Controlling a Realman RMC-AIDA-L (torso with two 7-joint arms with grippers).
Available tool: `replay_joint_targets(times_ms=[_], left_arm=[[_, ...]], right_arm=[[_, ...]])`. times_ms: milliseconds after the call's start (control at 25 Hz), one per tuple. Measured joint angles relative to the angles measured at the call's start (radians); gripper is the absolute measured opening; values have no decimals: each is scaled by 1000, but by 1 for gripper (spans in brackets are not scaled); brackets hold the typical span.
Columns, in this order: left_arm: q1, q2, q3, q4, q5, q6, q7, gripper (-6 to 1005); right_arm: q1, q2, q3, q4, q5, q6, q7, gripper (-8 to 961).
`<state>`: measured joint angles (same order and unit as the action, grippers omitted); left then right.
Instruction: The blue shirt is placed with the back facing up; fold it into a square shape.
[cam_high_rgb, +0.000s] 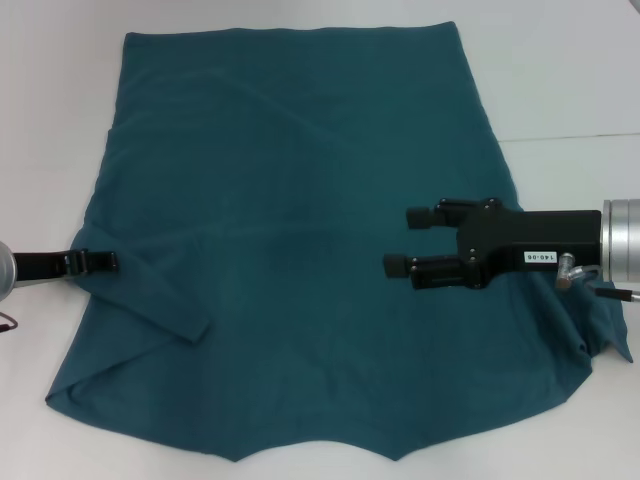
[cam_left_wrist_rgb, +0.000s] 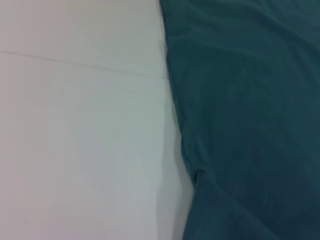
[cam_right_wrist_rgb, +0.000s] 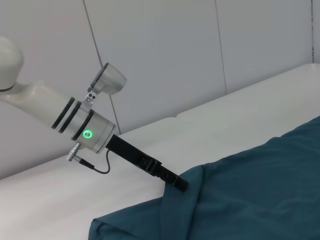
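The blue shirt (cam_high_rgb: 290, 250) lies spread flat on the white table, plain side up, its left sleeve (cam_high_rgb: 150, 305) folded inward over the body. At the shirt's left edge my left gripper (cam_high_rgb: 108, 262) is shut on the cloth. The right wrist view shows that same gripper (cam_right_wrist_rgb: 179, 183), with the shirt (cam_right_wrist_rgb: 250, 200) rising in a small peak at its tip. Over the shirt's right half hovers my right gripper (cam_high_rgb: 408, 240), open, fingers pointing left, nothing between them. In the left wrist view only the shirt's edge (cam_left_wrist_rgb: 240, 125) and bare table show.
The white table (cam_high_rgb: 60, 120) surrounds the shirt, with a seam line (cam_high_rgb: 570, 136) running across on the right. A grey panelled wall (cam_right_wrist_rgb: 165, 55) stands behind the table. The shirt's right sleeve (cam_high_rgb: 605, 330) bunches under my right arm.
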<state>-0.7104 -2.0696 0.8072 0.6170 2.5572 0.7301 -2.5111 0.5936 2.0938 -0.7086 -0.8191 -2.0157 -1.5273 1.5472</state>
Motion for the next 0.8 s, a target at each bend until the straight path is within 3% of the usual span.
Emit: replay_joint_targets(times_ms=[320, 520, 640, 800], left_arm=[[2, -4, -2, 22, -12, 23, 22, 844], [12, -15, 1, 57, -13, 41, 38, 649], [27, -25, 2, 101, -14, 62, 40, 401], [28, -28, 1, 122, -14, 89, 47, 265]], right_arm=[[-5, 0, 0, 0, 0, 1, 4, 889], [-6, 0, 0, 0, 1, 0, 4, 889], [-6, 0, 0, 0, 1, -1, 4, 889], [-8, 0, 0, 2, 2, -1, 4, 888]])
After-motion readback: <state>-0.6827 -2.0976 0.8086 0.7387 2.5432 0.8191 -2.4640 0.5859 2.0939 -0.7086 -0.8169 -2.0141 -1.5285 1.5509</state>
